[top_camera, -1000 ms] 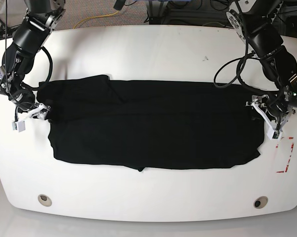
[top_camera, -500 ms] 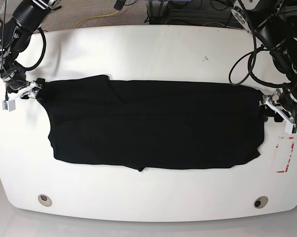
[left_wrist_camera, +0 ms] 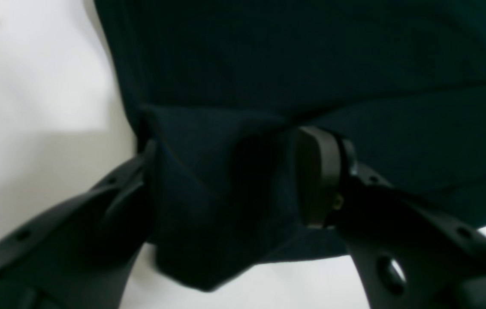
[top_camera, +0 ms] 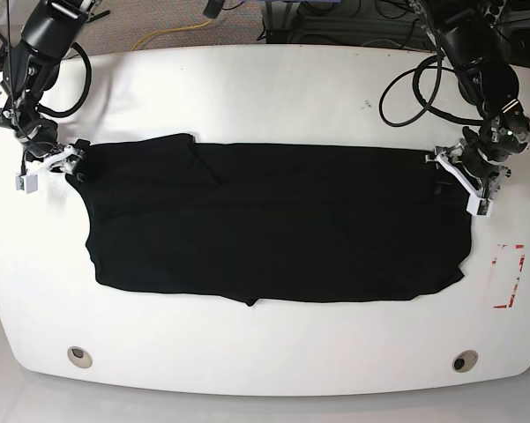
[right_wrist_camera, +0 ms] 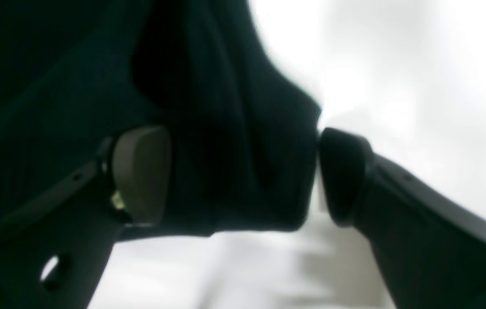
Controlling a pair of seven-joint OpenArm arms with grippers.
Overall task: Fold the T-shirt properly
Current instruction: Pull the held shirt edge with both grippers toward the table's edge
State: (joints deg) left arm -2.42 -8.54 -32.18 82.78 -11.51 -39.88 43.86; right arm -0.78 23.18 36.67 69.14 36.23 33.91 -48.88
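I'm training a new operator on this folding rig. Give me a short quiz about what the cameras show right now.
1. True or false: the T-shirt hangs over the edge of the table.
2. In the base view, where do the two arms' jaws stand? A) at the shirt's two short ends B) along its near long edge C) over its middle
3. In each wrist view, what lies between the jaws?
Key: 1 false, it lies wholly on the table. 2 A. 3 black shirt fabric.

White table (top_camera: 273, 88) — black T-shirt (top_camera: 273, 220) spread flat on it.
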